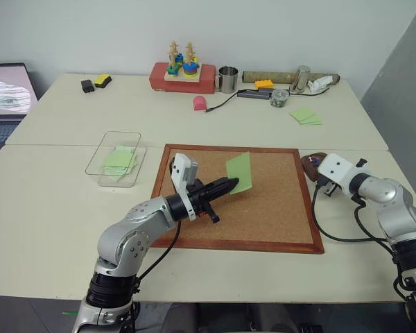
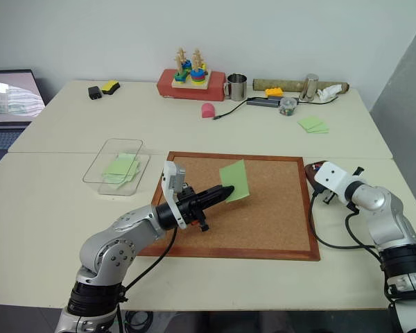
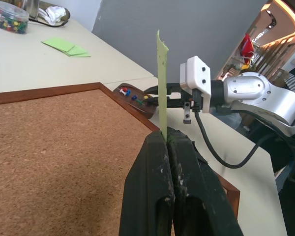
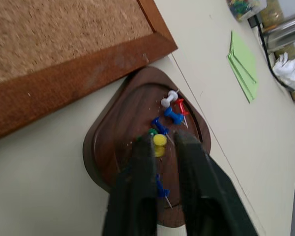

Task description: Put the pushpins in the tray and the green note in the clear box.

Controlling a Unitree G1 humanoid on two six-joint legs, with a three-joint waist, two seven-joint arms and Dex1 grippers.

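Green note clamped upright between the closed fingers of the left gripper, raised above the cork board, touching nothing else. Left fingers pressed flat together on the note's lower edge, sheet seen edge-on in the left wrist view. Clear box well to the left of the board on the table, some green sheets already lying inside. Tray just off the board's right-hand corner, holding pushpins: white, red, blue, green and yellow heads, clustered near its middle. Right gripper poised directly over the tray, fingers slightly parted, a yellow pin head showing in the gap between the tips; grasped or merely beneath them, cannot tell. Fanned pile of green notes farther back on the right, near a small jar of coloured pins.
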